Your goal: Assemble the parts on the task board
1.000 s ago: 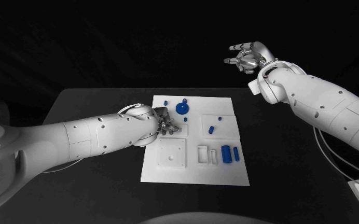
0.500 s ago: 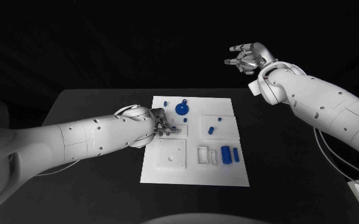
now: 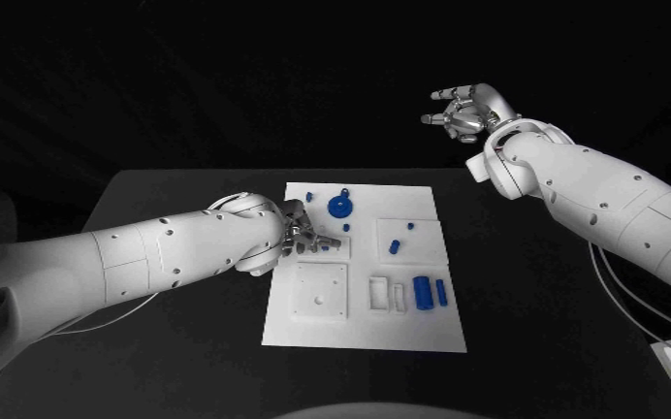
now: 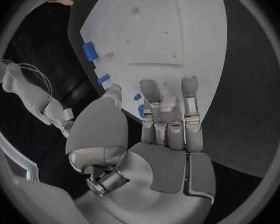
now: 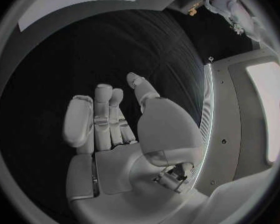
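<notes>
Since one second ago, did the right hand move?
No. The right hand has stayed essentially where it was, judged against the task board, which keeps its place.

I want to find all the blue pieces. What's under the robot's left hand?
The left hand is over the white task board. One small blue part peeks out by its fingertips. Whatever lies beneath the palm is covered, so more pieces there can't be ruled out.

No text, label, brand, number or sign can be read anywhere. The task board is plain white, and the arms and counter carry no legible markings.
</notes>
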Robot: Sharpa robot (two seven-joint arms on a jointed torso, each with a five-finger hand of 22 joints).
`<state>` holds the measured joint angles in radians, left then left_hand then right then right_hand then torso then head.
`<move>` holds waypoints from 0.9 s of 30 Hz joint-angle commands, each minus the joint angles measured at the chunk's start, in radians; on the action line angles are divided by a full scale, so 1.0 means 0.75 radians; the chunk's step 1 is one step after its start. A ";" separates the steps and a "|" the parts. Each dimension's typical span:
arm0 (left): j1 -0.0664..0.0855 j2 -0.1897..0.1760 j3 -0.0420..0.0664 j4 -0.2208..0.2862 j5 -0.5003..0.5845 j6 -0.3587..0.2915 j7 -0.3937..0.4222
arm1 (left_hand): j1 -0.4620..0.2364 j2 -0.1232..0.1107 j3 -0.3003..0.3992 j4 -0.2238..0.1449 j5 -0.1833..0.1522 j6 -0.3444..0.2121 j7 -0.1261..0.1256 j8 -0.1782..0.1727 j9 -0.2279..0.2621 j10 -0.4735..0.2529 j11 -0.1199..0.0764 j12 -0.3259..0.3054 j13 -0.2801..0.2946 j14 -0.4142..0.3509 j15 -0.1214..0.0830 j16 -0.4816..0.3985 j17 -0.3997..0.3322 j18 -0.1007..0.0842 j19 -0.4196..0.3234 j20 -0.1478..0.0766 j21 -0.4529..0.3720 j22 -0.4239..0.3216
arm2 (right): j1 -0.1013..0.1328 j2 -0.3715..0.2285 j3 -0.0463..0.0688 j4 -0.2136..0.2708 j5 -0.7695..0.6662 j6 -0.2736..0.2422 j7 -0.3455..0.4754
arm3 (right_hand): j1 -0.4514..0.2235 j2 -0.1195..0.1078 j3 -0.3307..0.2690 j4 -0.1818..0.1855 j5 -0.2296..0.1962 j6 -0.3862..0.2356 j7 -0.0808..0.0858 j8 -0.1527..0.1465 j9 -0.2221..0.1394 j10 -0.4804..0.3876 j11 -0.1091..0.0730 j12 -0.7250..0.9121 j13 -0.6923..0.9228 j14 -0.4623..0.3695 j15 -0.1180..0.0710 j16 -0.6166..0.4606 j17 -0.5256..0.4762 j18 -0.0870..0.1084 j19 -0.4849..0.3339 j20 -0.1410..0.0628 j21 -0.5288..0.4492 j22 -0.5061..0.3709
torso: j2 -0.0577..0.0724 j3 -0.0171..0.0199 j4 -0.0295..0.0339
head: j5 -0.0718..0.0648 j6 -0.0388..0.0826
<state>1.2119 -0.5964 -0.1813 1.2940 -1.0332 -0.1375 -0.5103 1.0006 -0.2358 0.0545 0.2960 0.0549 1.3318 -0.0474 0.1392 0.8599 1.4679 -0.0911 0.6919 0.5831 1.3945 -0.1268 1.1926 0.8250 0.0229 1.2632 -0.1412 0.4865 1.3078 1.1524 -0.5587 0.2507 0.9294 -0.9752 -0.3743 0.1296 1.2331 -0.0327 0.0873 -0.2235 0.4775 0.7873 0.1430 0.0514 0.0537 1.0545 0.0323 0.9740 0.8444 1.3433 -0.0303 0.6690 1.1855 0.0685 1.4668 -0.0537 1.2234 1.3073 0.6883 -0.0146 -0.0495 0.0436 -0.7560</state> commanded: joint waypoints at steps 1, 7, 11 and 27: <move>0.010 -0.006 0.018 0.002 0.091 0.036 0.006 | 0.005 0.012 0.003 -0.001 -0.005 -0.007 0.009 -0.009 -0.004 0.057 0.006 -0.007 -0.002 -0.010 0.000 -0.008 -0.004 -0.024 -0.005 -0.003 -0.007 0.025 | -0.001 -0.001 0.001 -0.001 -0.010 0.016 0.005 | -0.010 -0.008 0.000 -0.002 0.008 -0.007 0.000 0.004 0.002 -0.005 0.001 0.002 -0.001 -0.009 -0.002 -0.005 -0.001 0.008 0.059 0.002 -0.004 0.223 | 0.001 0.0004 0.0004 | 0.001 0.004; 0.059 -0.008 0.066 -0.054 0.119 0.075 0.009 | 0.095 0.098 0.054 -0.022 0.085 -0.026 0.022 -0.051 -0.036 0.052 0.016 -0.037 -0.007 -0.032 0.007 -0.039 -0.043 -0.023 -0.015 0.004 -0.025 0.021 | -0.002 -0.004 0.001 -0.003 -0.010 0.017 0.005 | -0.010 -0.008 0.000 -0.002 0.008 -0.007 0.000 0.004 0.002 -0.005 0.001 0.002 -0.001 -0.009 -0.002 -0.005 -0.001 0.008 0.059 0.002 -0.004 0.223 | 0.001 -0.0014 -0.0021 | 0.006 0.021; 0.117 0.024 0.080 -0.157 0.135 0.128 0.032 | 0.141 0.250 0.010 -0.209 0.172 -0.151 0.060 -0.098 -0.136 0.013 0.034 -0.111 0.004 -0.100 0.016 -0.116 -0.143 -0.024 -0.034 0.010 -0.080 0.011 | -0.003 -0.009 0.001 0.001 -0.011 0.018 0.006 | -0.011 -0.006 0.001 -0.001 0.010 -0.004 0.000 0.004 0.002 -0.005 0.001 0.003 -0.001 -0.009 -0.002 -0.005 -0.001 0.008 0.059 0.002 -0.003 0.223 | 0.004 -0.0018 -0.0049 | 0.013 0.037; 0.183 0.216 0.086 -0.577 -0.089 0.324 0.214 | 0.158 0.260 -0.042 -0.257 0.165 -0.317 0.145 -0.093 -0.847 -0.013 0.072 -0.141 0.051 -0.128 0.044 -0.108 -0.180 0.000 -0.004 0.038 -0.179 0.025 | -0.001 -0.057 0.001 0.084 -0.011 0.017 0.000 | -0.015 -0.006 0.005 0.001 0.017 0.001 -0.001 0.004 0.002 -0.003 0.000 0.003 -0.002 -0.008 -0.003 -0.005 -0.002 0.007 0.060 0.002 -0.001 0.224 | 0.043 -0.0147 -0.0392 | 0.043 0.074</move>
<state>1.3471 -0.4427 -0.1170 0.8754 -1.0272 0.0332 -0.4183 1.1209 -0.0347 0.0239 0.1005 0.1817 1.1016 0.0600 0.0691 0.2264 1.4540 -0.0410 0.5903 0.6210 1.3013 -0.0974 1.1069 0.6908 0.0228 1.2551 -0.1133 0.3562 1.3075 1.1512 -0.5996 0.2508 0.9866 -0.9759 -0.3726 0.1286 1.2291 -0.0368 0.0873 -0.2235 0.4861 0.7864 0.1421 0.0513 0.0537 1.0546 0.0324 0.9740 0.8446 1.3434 -0.0303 0.6689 1.1855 0.0685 1.4668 -0.0537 1.2234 1.3079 0.7119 -0.0227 -0.0713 0.0716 -0.7043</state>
